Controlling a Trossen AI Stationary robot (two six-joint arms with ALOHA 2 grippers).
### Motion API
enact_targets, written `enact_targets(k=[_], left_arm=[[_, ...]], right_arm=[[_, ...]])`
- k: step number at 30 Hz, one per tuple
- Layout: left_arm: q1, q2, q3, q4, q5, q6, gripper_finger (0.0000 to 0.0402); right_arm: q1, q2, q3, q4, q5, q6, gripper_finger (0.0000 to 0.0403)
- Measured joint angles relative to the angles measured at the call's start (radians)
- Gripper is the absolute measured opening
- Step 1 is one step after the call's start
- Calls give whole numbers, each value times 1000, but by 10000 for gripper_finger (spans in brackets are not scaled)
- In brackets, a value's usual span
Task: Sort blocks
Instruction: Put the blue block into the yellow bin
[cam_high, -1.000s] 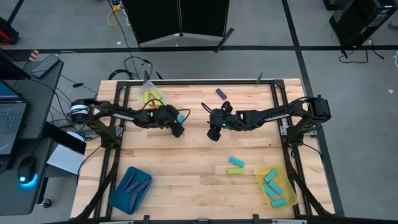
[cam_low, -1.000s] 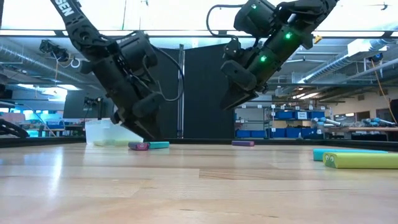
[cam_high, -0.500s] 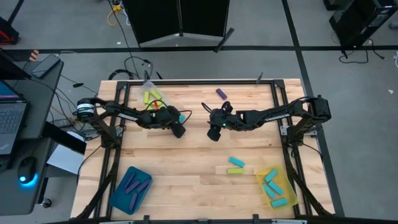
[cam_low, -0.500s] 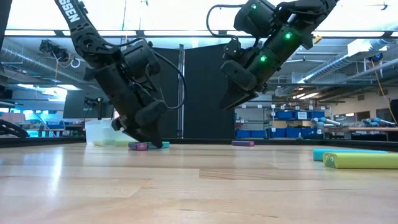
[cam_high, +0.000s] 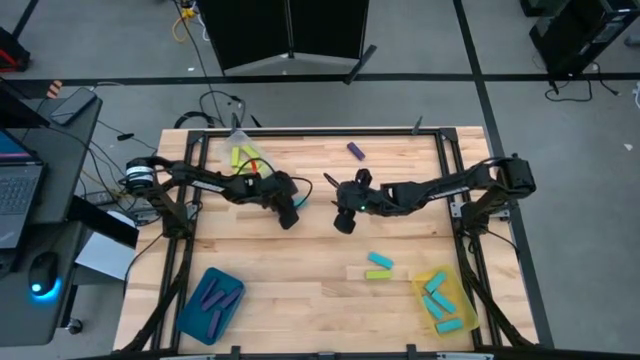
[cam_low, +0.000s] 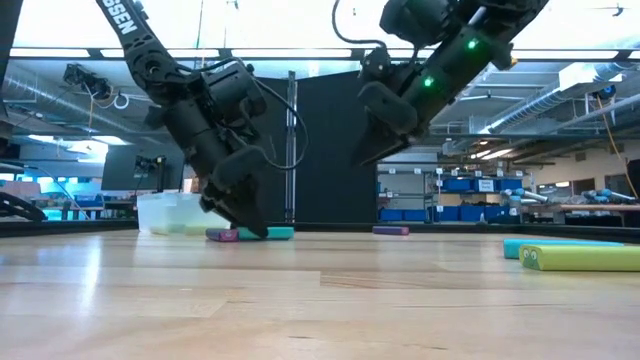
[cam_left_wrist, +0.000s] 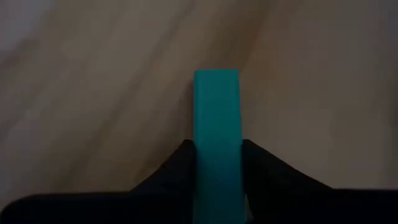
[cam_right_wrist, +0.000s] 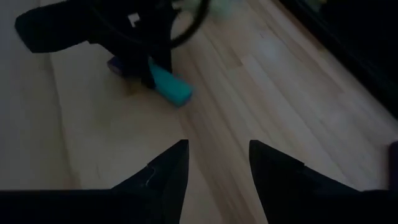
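Cyan plastic sits between dark fingers as the left gripper (cam_left_wrist: 217, 155) closes around a cyan block (cam_left_wrist: 216, 134) lying on the wooden table (cam_high: 300, 270), a purple block (cam_low: 222, 235) touching that block's end. In the low view the left gripper (cam_low: 245, 215) leans down to the tabletop at the cyan block (cam_low: 268, 233). Just beside it, toward the table's middle, the right gripper (cam_right_wrist: 214, 162) hangs above bare wood with its fingers apart, holding nothing. Near the left gripper, toward the table's far edge, a clear tray (cam_high: 243, 155) holds yellow-green blocks. Another purple block (cam_high: 355, 150) lies alone near the far edge. Well apart from the left gripper, at the near edge, a teal tray (cam_high: 190, 305) holds purple blocks, and a yellow tray (cam_high: 455, 290) holds cyan ones. One cyan and one yellow-green block (cam_high: 378, 272) lie side by side on open wood beside the yellow tray.
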Motion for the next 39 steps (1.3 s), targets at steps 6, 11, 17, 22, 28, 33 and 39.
enact_targets(k=[6,11,17,22,28,33,39], left_arm=[[1,0,33,79,271,17,107],[9,0,35,295,558,-63,107],[11,0,34,398,702,-139,107],[12,0,35,423,696,-147,107],[10,-1,34,478,715,-186,107],[10,-1,34,494,726,-191,107],[10,-1,34,509,719,-193,107]], right_arm=[[75,-10,0,10,-23,-176,179],[142,-10,0,43,-87,-226,179],[203,-10,0,124,-78,-291,179],[206,-10,0,170,-74,-325,176],[203,-10,1,199,-82,-389,151],[201,-10,1,204,-89,-404,99],[198,-11,2,214,-92,-437,20]])
